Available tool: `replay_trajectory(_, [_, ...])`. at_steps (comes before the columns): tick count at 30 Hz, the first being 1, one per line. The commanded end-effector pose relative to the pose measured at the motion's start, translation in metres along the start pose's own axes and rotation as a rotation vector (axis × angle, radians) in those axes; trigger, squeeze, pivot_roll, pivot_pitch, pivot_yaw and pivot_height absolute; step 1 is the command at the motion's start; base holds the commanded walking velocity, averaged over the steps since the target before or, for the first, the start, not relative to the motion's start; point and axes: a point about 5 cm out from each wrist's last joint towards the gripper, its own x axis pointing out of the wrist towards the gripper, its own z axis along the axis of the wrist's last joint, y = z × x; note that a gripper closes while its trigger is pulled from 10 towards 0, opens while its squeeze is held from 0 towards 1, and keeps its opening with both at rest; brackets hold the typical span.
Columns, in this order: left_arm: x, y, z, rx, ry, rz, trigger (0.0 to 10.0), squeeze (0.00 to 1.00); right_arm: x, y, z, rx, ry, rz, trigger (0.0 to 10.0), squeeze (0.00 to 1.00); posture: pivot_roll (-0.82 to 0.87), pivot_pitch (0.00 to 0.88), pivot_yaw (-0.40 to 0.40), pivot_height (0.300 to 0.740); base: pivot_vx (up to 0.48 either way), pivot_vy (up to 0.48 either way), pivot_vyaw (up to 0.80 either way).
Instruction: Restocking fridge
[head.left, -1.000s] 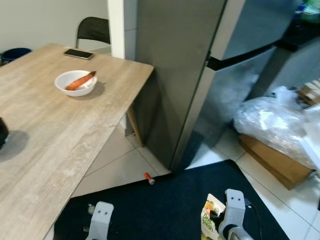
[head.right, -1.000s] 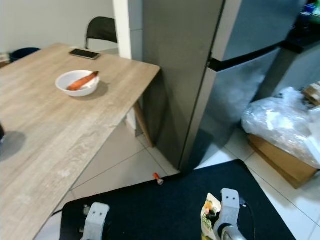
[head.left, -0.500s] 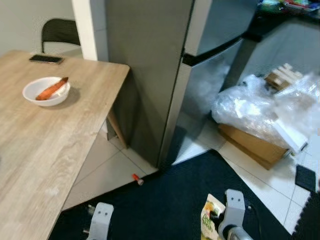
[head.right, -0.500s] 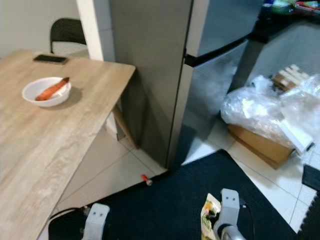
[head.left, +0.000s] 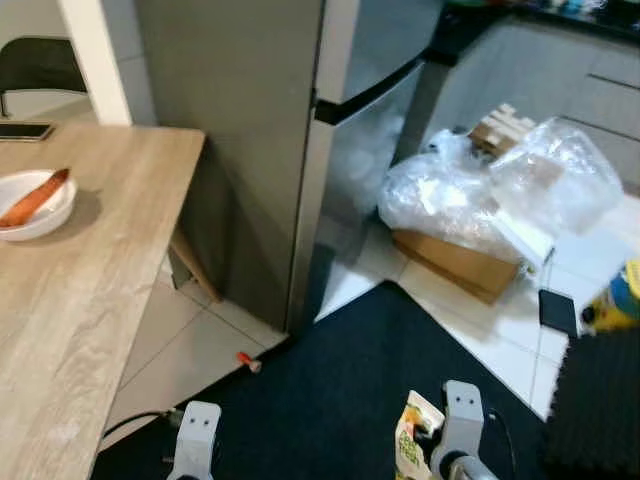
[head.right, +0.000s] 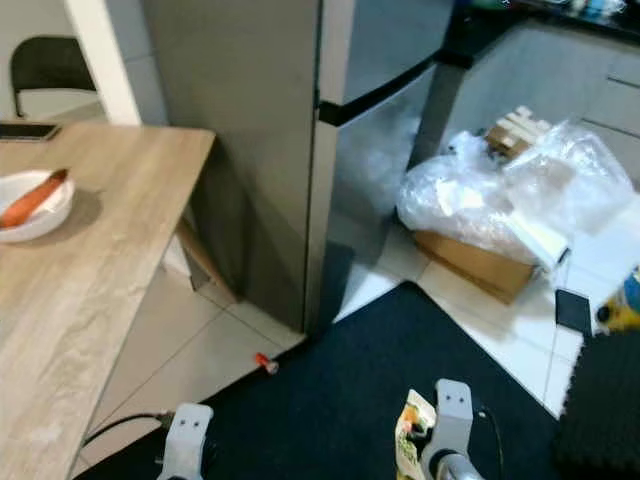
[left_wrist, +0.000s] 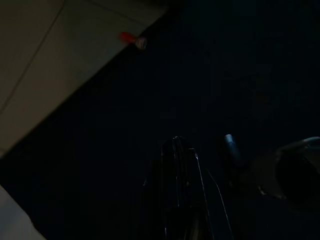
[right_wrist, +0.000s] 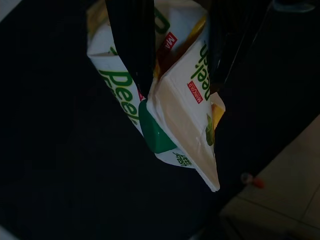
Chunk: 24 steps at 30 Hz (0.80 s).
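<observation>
Right gripper (right_wrist: 175, 45): low over the dark mat (head.left: 340, 400), fingers clamped on a white-and-green juice carton (right_wrist: 165, 105), held as before; left gripper (left_wrist: 177, 190) idle above the mat, finger state cannot be told. Fridge (head.left: 290, 120): doors closed, now left of centre since the camera has swung right. Newly in view: a yellow container at the right edge; the table (head.left: 90, 260) with carrot bowl (head.left: 30, 200) sits at the left edge.
</observation>
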Motion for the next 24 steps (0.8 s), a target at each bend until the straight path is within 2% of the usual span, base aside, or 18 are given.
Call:
replay_trajectory(1, [0.0004,-0.0047,0.0003,-0.005,-0.006,-0.011,10.0,0.00,-0.0010,-0.0056,0.0017,-0.010,-0.005,-0.016,10.0,0.00,-0.07,0.069,-0.035,0.740,0.000,0.000,-0.57])
replay_trajectory(12, [0.0011,-0.0081,0.0022,-0.012,-0.021,-0.015,10.0,0.00,-0.0018,-0.0089,0.0018,-0.012,-0.006,-0.023,10.0,0.00,-0.07,0.071,-0.038,0.740,0.000,0.000,-0.56])
replay_trajectory(24, [0.0016,-0.0106,0.0053,-0.010,-0.044,-0.019,10.0,0.00,-0.0013,-0.0068,0.0036,-0.021,-0.018,-0.001,10.0,0.00,-0.07,0.072,-0.040,0.740,0.000,0.000,0.00])
